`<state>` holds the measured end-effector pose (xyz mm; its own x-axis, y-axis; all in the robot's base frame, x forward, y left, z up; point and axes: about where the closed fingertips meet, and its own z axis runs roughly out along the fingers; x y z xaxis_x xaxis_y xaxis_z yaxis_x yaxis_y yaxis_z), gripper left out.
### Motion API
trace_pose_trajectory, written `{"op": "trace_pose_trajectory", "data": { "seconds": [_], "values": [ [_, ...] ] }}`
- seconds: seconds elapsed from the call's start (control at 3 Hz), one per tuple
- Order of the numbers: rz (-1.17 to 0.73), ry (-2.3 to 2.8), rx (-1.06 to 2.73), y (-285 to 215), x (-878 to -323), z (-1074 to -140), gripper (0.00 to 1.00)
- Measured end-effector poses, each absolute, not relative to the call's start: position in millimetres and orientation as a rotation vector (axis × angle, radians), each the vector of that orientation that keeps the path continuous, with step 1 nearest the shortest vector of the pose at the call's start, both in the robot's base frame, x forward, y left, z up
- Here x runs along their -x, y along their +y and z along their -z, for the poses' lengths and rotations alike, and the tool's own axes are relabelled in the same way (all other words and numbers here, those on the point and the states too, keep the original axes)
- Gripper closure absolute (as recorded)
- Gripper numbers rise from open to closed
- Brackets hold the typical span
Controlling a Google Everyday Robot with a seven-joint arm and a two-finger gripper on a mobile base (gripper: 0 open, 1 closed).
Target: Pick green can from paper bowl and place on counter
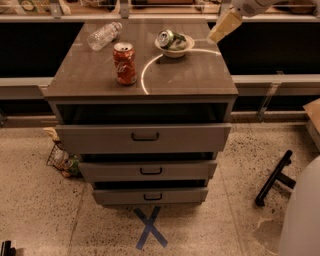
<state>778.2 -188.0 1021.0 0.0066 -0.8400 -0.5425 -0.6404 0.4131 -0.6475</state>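
While green can [169, 38] lies in paper bowl [176, 51], pincer [222, 27] (grip unclear) near counter's [190, 75] far-right corner

Pale tan gripper [223, 27] at top right of view, held aloft, angled down and leftward. White arm [250, 6] above it at top edge.

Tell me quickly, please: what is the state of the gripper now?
Gripper: right of the paper bowl, apart from the green can; open or closed cannot be told.

Lab: jaws beside counter [185, 80], floor tape-cross [150, 228]
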Motion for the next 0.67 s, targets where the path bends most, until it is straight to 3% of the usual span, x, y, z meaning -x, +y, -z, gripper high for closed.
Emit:
{"op": "trace_pose_trajectory", "data": {
  "seconds": [0.67],
  "values": [
    [0.27,1.661,1.231,-192,-805,-974,0.0]
  ]
}}
